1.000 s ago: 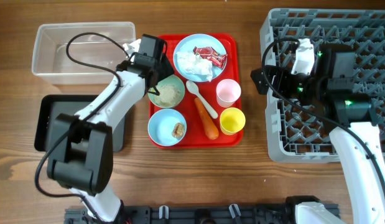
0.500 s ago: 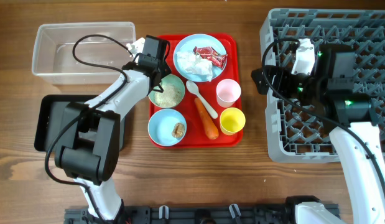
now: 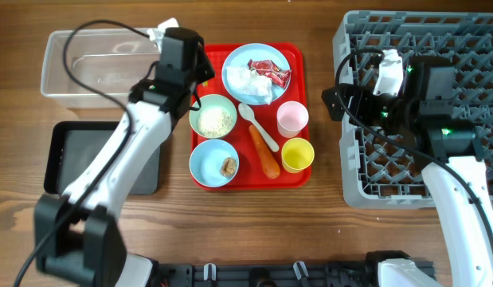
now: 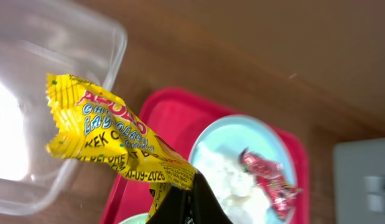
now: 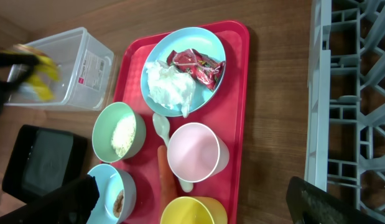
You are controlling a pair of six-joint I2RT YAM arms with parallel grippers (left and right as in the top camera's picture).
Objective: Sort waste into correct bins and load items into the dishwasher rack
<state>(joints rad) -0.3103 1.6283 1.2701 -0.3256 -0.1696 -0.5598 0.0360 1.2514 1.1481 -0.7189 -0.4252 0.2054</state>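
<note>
Left fingers (image 4: 187,199): closed tight and pinching the lower corner of the yellow wrapper (image 4: 111,140).
Yellow wrapper: hanging in the air off the left fingers, over the red tray's back left corner, close to the tub's near corner.
Right fingers (image 5: 192,193): spread wide and gripping nothing, hovering by the left edge of the dishwasher rack (image 3: 469,48).
Plate (image 3: 234,60): sitting at the back of the red tray, carrying the red wrapper (image 3: 270,73) and the crumpled tissue (image 3: 250,84).
Bowls: the rice bowl (image 3: 213,118) and the bowl with a brown lump (image 3: 213,159) are sitting along the tray's left side.
Carrot (image 3: 264,153) and spoon (image 3: 258,127): lying mid-tray, touching.
Cups: the pink cup (image 3: 292,118) and yellow cup (image 3: 297,154) are standing on the tray's right side.
Black tray (image 3: 67,155): lying in front of the tub.
</note>
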